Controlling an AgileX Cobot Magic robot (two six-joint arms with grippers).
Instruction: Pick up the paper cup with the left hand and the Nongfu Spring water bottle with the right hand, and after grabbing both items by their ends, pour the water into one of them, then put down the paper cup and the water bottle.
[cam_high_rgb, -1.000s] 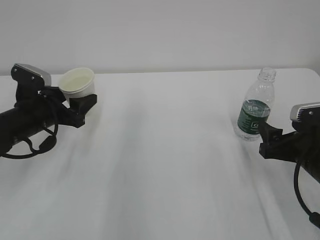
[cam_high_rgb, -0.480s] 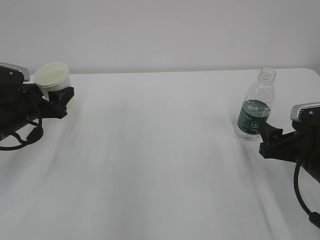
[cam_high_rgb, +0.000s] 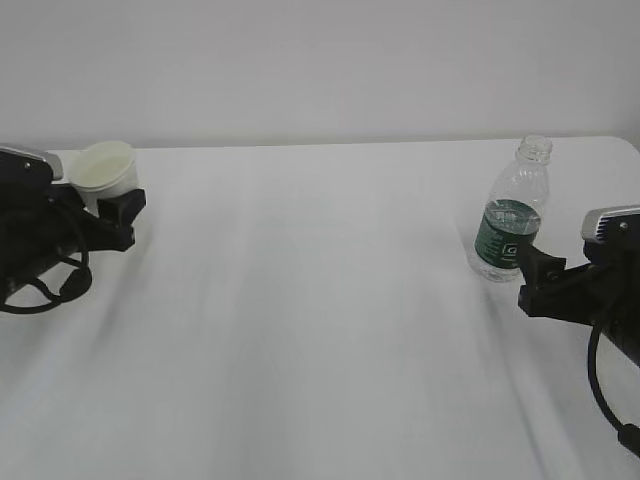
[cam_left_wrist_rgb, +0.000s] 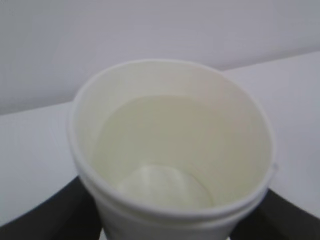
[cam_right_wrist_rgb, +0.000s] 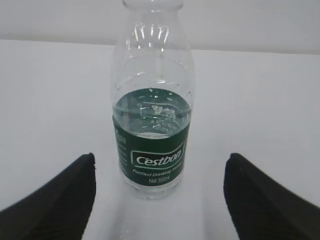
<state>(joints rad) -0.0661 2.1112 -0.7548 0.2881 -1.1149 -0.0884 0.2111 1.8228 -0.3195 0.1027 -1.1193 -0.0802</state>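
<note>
1. The paper cup (cam_high_rgb: 107, 167) sits between the jaws of the left gripper (cam_high_rgb: 118, 205), out by the far left corner of the table (cam_high_rgb: 320, 330). The jaws are clamped on its lower wall, the mouth stays up, and the left wrist view shows a pale cream inside (cam_left_wrist_rgb: 170, 150) with what looks like a shallow pool at the bottom.
2. Whether its base is touching the table or hanging just above it, I cannot tell from here.
3. Over to the right edge: the Cestbon water bottle (cam_high_rgb: 510, 225) stands upright and capless, with the water (cam_right_wrist_rgb: 152, 112) roughly level with the top of the green label.
4. The right gripper (cam_high_rgb: 532, 268) has its jaws spread wide, both short of the bottle and touching neither side of it.
5. Risk on the left: squeeze that thin paper wall any harder and it could buckle and slop its contents.
6. Risk on the right: an off-centre swing of either finger could clip the open bottle, tip it and spill it across the table.
</note>
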